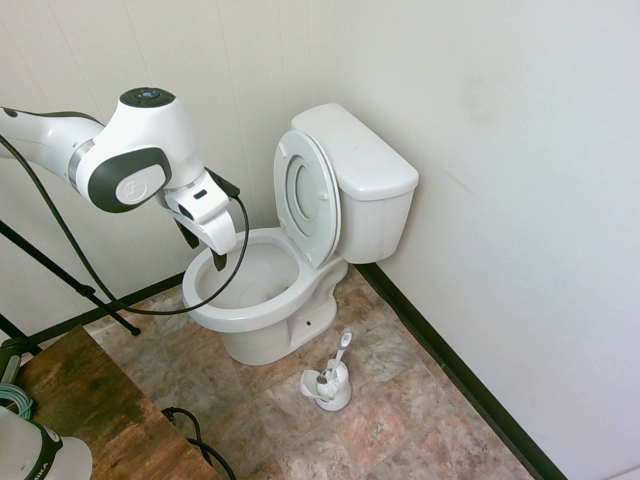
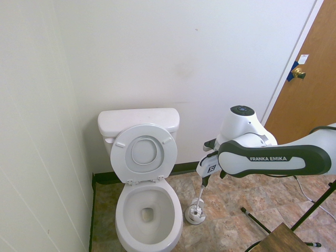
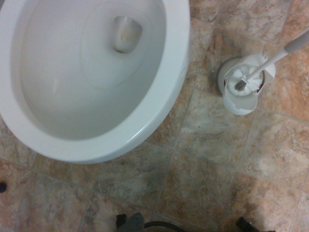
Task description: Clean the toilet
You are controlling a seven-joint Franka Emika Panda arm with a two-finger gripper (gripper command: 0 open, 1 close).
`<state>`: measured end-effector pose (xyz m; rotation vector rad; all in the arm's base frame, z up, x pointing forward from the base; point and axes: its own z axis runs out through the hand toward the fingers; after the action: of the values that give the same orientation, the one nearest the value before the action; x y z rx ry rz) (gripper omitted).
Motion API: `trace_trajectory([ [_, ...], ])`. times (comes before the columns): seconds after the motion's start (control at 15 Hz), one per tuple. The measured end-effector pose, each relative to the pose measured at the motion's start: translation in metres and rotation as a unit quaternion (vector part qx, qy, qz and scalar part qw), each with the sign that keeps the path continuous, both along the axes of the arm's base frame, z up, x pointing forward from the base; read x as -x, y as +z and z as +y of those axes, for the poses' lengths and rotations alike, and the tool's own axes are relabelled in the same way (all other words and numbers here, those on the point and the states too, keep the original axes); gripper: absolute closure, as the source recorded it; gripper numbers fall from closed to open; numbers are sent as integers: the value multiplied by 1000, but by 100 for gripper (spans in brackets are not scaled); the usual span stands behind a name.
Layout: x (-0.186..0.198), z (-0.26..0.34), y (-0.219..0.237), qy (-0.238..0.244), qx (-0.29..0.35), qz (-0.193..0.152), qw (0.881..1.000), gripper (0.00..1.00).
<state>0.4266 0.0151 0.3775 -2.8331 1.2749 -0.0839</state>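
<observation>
The white toilet (image 1: 300, 295) stands in the corner with seat and lid (image 1: 305, 195) raised against the boxy tank (image 1: 365, 165). Its bowl (image 2: 148, 212) holds a little water. My gripper (image 1: 203, 247) hangs open above the front of the bowl, out over the floor, with nothing between its dark fingers (image 1: 187, 234). The wrist view looks straight down on the bowl rim (image 3: 159, 96). A small white brush holder (image 1: 328, 385) with a thin-handled brush (image 3: 246, 79) in it stands on the floor beside the bowl.
Walls close in behind and beside the toilet, with a black baseboard (image 1: 450, 365) along them. The brown tile floor (image 3: 203, 159) lies open in front. A wooden table corner (image 1: 75, 400) sits near the arm, and a brown door (image 2: 310, 89) is off to one side.
</observation>
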Motion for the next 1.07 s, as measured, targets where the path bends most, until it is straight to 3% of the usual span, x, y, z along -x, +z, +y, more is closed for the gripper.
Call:
trace_trajectory([
  [0.2, -5, -3, -2, -13, -1, -1, 1000, 0],
  [0.47, -42, -54, -16, -114, -6, -10, 993, 0],
  [0.67, -86, -94, -57, -183, 9, 1, 983, 0],
  [0.87, -139, -127, -141, -228, 11, 30, 973, 0],
  [1.07, -158, -131, -147, -252, 2, 29, 967, 0],
])
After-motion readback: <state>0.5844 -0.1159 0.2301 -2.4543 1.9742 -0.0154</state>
